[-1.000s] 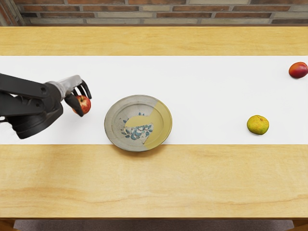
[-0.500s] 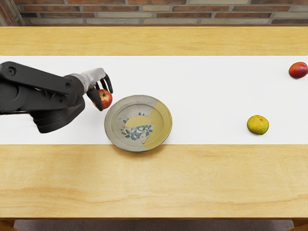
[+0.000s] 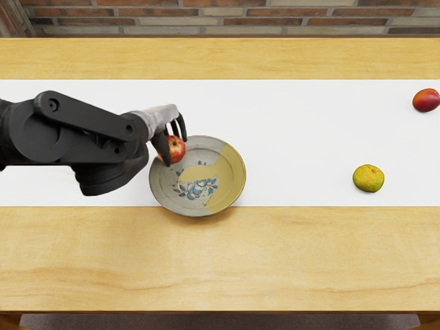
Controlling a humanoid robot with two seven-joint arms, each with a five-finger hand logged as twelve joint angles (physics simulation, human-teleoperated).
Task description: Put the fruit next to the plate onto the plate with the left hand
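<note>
In the head view, you have the left hand [image 3: 166,128] clenched around the apple [image 3: 177,148]. The dark fingers [image 3: 181,128] curl over its top and the thumb presses its left side. The arm [image 3: 75,134] reaches in from the left edge, low across the white runner [image 3: 295,124].

The apple sits just under the fingertips, over the upper left rim of the plate [image 3: 232,180]. You cannot tell from here whether it touches the plate or hangs just above it. The rest of the plate spreads to the right of the hand and below it, with its yellow half on the far side from the hand.

Well to the right of the hand, a citrus [image 3: 368,178] lies on the runner. A red fruit [image 3: 426,100] lies farther still, at the right edge. The wooden tabletop [image 3: 220,261] shows on both sides of the runner.
</note>
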